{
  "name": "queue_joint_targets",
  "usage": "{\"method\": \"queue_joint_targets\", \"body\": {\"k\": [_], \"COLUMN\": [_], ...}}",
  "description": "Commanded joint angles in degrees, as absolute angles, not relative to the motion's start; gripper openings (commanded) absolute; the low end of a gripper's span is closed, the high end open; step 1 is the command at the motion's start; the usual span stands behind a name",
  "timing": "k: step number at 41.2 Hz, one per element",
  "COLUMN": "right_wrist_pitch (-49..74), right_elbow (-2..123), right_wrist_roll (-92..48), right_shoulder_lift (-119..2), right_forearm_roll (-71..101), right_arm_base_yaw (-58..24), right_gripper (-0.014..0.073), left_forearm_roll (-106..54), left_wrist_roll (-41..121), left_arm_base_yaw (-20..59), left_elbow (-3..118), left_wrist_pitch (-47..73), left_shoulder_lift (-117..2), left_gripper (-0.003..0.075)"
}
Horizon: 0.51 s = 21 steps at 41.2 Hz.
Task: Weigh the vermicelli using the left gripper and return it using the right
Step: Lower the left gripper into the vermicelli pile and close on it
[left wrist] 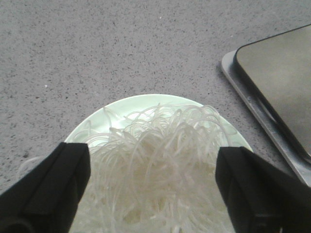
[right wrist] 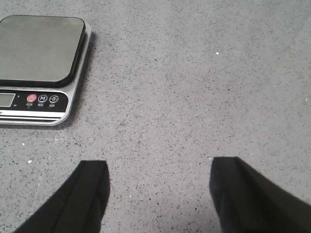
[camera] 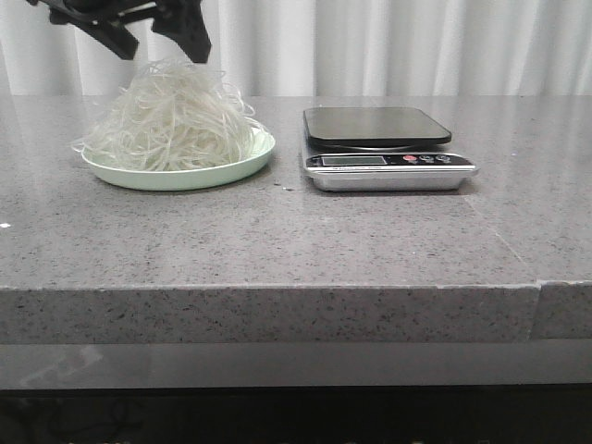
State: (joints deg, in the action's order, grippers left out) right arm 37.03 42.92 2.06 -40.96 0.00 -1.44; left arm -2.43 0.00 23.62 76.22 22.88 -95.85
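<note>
Translucent vermicelli (camera: 174, 120) mounds fluffily beneath left gripper (camera: 157, 44), its angular black jaws spread

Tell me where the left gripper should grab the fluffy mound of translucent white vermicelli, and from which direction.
Grip the fluffy mound of translucent white vermicelli around its raised middle, coming straight down from above. The strands pile highest there and spill loosely over the pale green plate rim. The open black left gripper already hangs above it, fingers straddling the heap; probably close low to gather most strands.

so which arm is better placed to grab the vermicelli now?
Left. Its tool hangs open right above the vermicelli on the green plate, fingers straddling the mound. The right tool is open over bare counter beyond the scale, away from the plate.
</note>
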Motion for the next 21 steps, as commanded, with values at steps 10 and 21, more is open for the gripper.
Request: {"method": "queue_joint_targets", "body": {"k": [10, 21], "right_wrist_pitch": [33.6, 33.6], "right_elbow": [44.3, 44.3], "right_wrist_roll": [2.0, 2.0], "right_shoulder_lift": [-41.2, -41.2], "right_forearm_roll": [-0.6, -0.6], "right_arm_base_yaw": [-1.5, -1.5], "right_gripper": [0.0545, 0.0545], "left_forearm_roll": [-2.7, -2.7], "left_wrist_roll": [0.0, 0.0], "left_arm_base_yaw": [24.1, 24.1], "left_elbow": [78.9, 78.9], "left_wrist_pitch": [19.1, 19.8], "left_shoulder_lift": [-97.8, -98.1], "left_gripper": [0.0584, 0.0351]}}
